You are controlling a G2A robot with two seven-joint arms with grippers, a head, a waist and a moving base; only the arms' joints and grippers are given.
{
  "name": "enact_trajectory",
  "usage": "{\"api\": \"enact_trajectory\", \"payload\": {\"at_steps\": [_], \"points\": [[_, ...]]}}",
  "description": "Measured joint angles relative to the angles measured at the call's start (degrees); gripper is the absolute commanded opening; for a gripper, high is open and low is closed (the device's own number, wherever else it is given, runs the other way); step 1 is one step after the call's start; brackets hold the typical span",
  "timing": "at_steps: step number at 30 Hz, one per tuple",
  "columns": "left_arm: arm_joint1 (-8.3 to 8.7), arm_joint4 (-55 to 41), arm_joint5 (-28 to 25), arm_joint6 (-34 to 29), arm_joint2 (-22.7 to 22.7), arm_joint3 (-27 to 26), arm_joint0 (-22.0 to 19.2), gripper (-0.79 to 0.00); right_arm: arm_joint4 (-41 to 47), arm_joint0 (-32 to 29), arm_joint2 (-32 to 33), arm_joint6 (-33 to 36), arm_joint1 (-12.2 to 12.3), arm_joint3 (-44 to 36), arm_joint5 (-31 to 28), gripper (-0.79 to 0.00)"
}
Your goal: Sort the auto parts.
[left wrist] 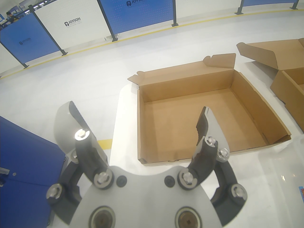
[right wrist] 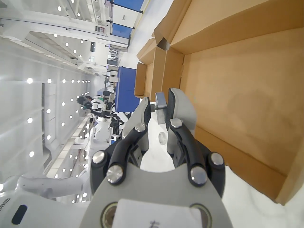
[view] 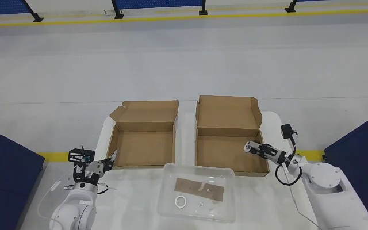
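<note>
My right gripper (right wrist: 159, 98) is shut on a small grey metal part (right wrist: 161, 106), a block with a short bolt-like stub. In the top view the right gripper (view: 248, 147) hangs over the near right part of the right cardboard box (view: 227, 150), which has nothing in it. My left gripper (left wrist: 139, 109) stands open with nothing between its fingers, just off the near left corner of the left cardboard box (left wrist: 201, 119). A clear plastic tray (view: 198, 168) in front of the boxes holds a white ring (view: 180, 201) and a few small parts.
A brown cardboard sheet (view: 198, 189) lies in the tray. Both box lids stand open at the back. The white table ends close to the left gripper (view: 109, 161). Blue partitions stand at both sides of the table.
</note>
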Motion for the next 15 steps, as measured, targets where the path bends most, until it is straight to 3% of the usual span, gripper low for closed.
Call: {"api": "enact_trajectory", "payload": {"at_steps": [15], "points": [[0.0, 0.0, 0.0, 0.0, 0.0, 0.0, 0.0, 0.0, -19.3, 8.3, -9.7, -6.1, -1.0, 4.7, 6.4, -0.785]]}}
